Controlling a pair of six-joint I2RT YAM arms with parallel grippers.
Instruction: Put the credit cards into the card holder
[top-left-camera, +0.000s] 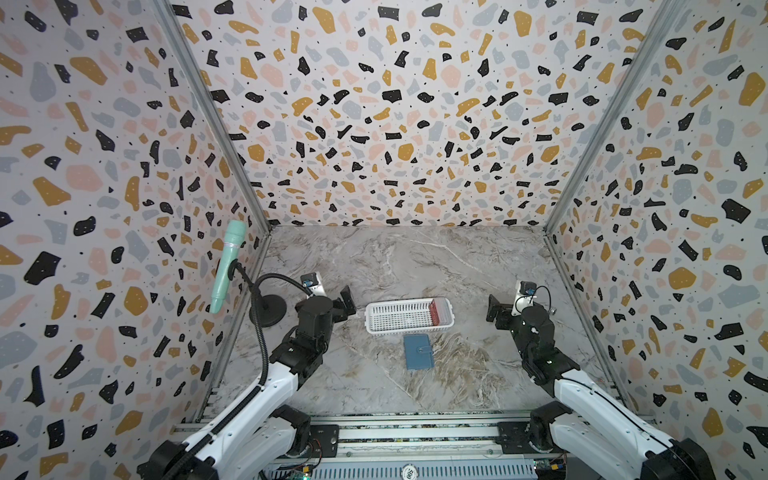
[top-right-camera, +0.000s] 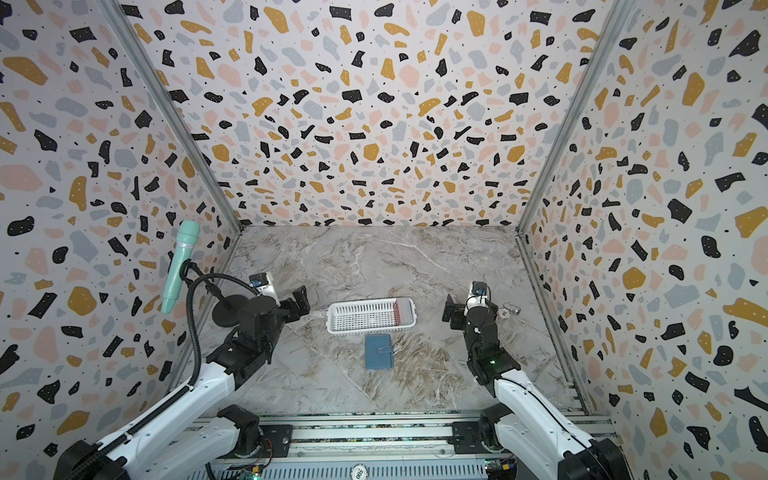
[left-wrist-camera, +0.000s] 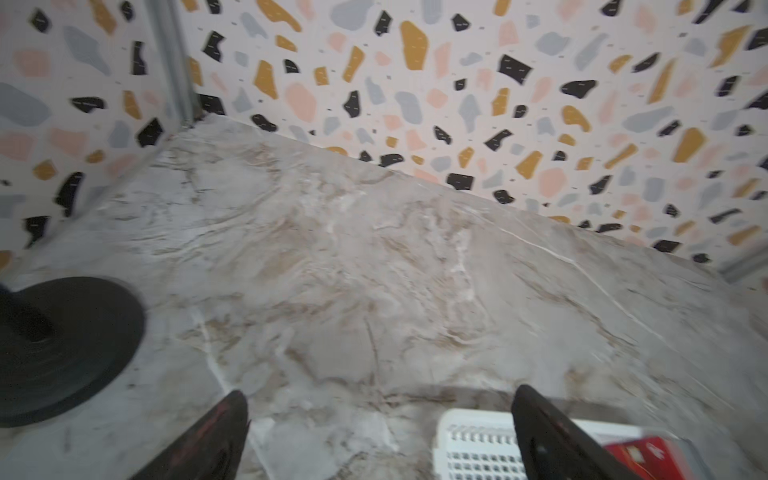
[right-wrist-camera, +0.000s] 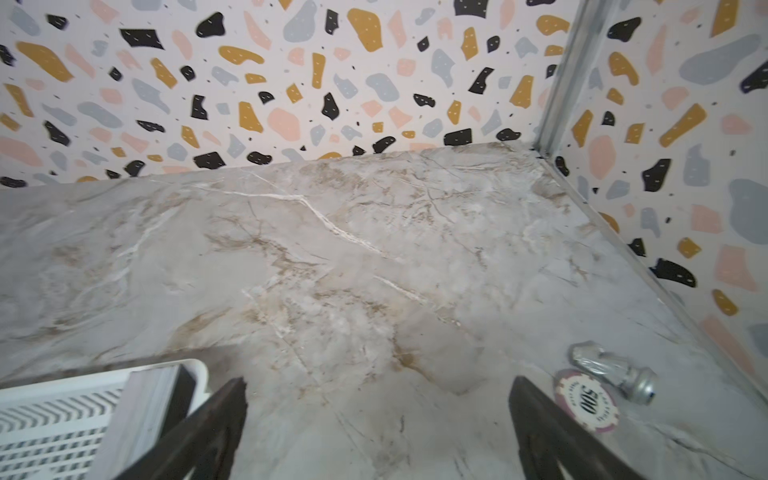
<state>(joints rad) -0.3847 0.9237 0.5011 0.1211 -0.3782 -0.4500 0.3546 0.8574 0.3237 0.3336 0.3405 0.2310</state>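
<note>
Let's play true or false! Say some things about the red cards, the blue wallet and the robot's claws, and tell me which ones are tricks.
1. The credit cards stand in the white basket. True.
2. The card holder lies open. False: it lies shut, outside the basket and close beside it.
3. The left gripper holds a card. False: its jaws are open and empty.
4. The right gripper is open. True.
5. A green microphone is on the left arm's side. True.
</note>
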